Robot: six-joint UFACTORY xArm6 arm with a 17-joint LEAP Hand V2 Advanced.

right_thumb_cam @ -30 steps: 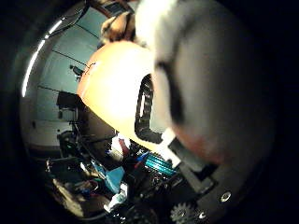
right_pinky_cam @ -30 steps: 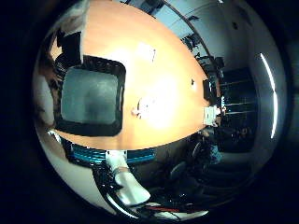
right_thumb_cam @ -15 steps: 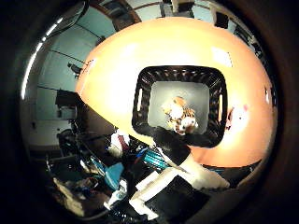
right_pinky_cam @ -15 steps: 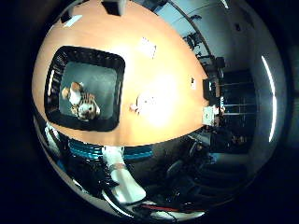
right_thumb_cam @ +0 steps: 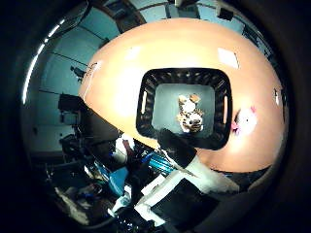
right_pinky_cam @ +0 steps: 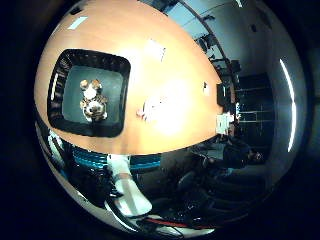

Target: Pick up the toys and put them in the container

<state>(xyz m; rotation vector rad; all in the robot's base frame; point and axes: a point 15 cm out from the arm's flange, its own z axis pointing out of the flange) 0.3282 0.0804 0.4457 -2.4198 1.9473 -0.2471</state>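
Note:
A black slatted basket (right_thumb_cam: pixel 146 103) stands on the orange table (right_thumb_cam: pixel 116 92). Inside it lies a brown and white plush toy (right_thumb_cam: pixel 189 114), resting on the basket floor. A pink and white plush toy (right_thumb_cam: pixel 245 121) lies on the table just outside the basket's side wall. My hand (right_thumb_cam: pixel 187 167) hangs well above the basket, and its white and black fingers (right_pinky_cam: pixel 127 187) reach out relaxed with nothing in them. The basket looks small in both views, so the palm is far from it.
White paper labels (right_pinky_cam: pixel 155 49) lie flat on the table beyond the basket. Past the table's near edge stand teal equipment (right_thumb_cam: pixel 158 162) and dark office chairs (right_pinky_cam: pixel 200 185). Desks with monitors (right_pinky_cam: pixel 222 95) fill the far side of the room.
One second ago the brown and white toy filled the thumb side view, close to the palm. It now lies in the basket, and the hand has stayed at about the same height, so the basket looks about the same size.

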